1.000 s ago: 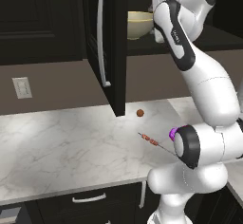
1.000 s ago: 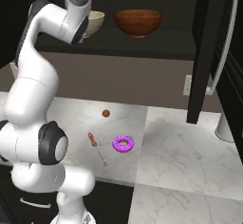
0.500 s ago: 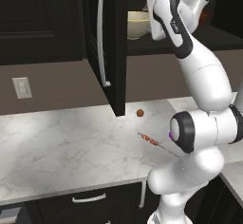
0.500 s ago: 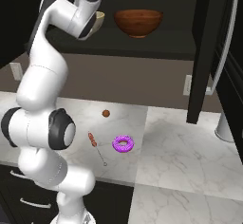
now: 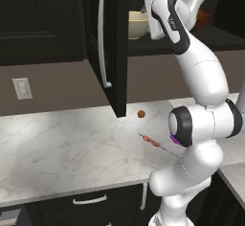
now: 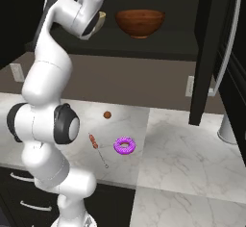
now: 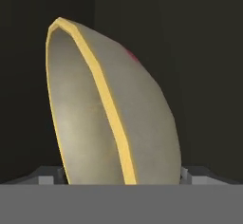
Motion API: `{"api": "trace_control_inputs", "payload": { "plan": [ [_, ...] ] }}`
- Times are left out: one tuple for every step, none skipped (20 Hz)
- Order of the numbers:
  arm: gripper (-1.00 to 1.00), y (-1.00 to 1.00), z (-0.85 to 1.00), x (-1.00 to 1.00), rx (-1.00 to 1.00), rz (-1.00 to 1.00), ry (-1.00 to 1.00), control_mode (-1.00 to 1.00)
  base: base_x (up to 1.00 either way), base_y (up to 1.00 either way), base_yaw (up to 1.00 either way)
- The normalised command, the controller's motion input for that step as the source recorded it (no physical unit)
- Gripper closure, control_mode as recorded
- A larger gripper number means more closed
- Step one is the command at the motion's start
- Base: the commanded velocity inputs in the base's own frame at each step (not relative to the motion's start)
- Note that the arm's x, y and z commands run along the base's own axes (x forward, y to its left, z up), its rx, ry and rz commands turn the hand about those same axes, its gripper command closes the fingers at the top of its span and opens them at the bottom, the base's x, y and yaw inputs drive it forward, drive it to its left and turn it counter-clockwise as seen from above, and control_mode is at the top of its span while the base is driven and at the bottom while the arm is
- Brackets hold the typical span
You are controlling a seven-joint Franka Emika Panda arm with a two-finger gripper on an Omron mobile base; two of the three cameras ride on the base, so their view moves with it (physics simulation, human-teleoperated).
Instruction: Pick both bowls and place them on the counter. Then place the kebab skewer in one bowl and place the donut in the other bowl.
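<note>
Arm stretched high, upper links rising from the base, wrist bent forward into the open dark cabinet, hand level with the shelf. Gripper [image 7: 121,178] jaws spread wide, one tip showing on each side of the cream-yellow bowl [image 7: 114,118], bowl sits between them; contact can't be told, not clearly clamped. In the hand view the bowl appears rolled on its side, yellow rim running diagonally, because the hand is rolled. In the left base view the cream bowl [image 5: 137,25] sits on the cabinet shelf just beside the hand, partly hidden by the wrist. Reddish-brown bowl [image 6: 140,23] upright on the same shelf, near the cream one, apart from the arm. On the counter [image 6: 192,163] below: kebab skewer [image 6: 96,146] lying flat, donut [image 6: 125,146] just beside it, small brown ball [image 6: 107,115] a bit behind them. Cabinet door [image 5: 112,43] hangs open to the left of the arm.
</note>
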Motion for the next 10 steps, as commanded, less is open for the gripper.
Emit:
{"api": "trace_control_inputs", "payload": {
  "plan": [
    [1.00,0.16,-0.13,0.00,-0.06,0.00,0.04,-1.00,0.00,0.00,0.00],
    [1.00,0.09,-0.11,0.00,-0.06,0.00,0.04,-1.00,0.00,0.00,0.00],
    [1.00,0.02,-0.13,0.00,-0.06,0.00,0.04,-1.00,0.00,0.00,0.00],
    [1.00,0.00,-0.14,-0.09,-0.05,0.00,0.05,-1.00,0.00,0.00,0.00],
    [1.00,0.00,-0.18,-0.21,-0.03,0.01,0.03,-1.00,0.00,0.00,0.00],
    [1.00,0.00,-0.20,-0.32,-0.01,0.01,0.04,-1.00,0.00,0.00,0.00],
    [1.00,0.00,-0.16,-0.43,0.00,0.00,0.01,-1.00,0.00,0.00,0.00],
    [1.00,0.00,-0.15,-0.47,0.00,0.00,0.03,-1.00,0.00,0.00,0.00],
    [1.00,0.00,-0.15,-0.54,0.00,0.02,0.03,-1.00,0.00,0.00,0.00],
    [1.00,0.00,-0.12,-0.61,0.00,0.03,0.01,-1.00,0.00,0.00,0.00]
  ]
}}
